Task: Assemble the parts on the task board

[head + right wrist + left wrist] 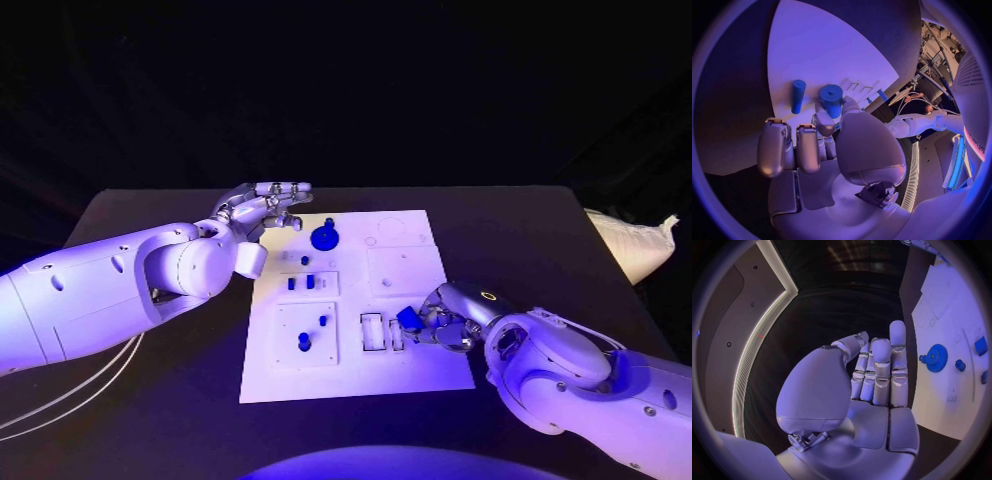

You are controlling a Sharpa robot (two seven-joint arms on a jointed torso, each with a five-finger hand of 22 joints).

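While the white rectangular task board [361, 330] lies in the middle of the black surface [548, 250], the left robot hand [267, 207] hangs over the board's upper left corner in the head view, its silver fingers [879, 370] held straight and close together with nothing between them, as the left wrist view shows plainly. Just right of that hand, on the upper part of the board, sits a round blue gear-shaped part [326, 238]; the left wrist view shows its toothed rim [936, 358] lying flat on the plate. Lower down, at the right of the board's centre, the right robot hand [444, 322] pinches a small blue cylindrical part [410, 319] between thumb and fingertips, just above the board beside two narrow upright slots. In the right wrist view this blue cylinder [831, 99] stands at the fingertips, and a second, slimmer blue peg [798, 96] lies on the board close beside it. Other small blue pieces [304, 341] rest in the square recesses on the board's left half.
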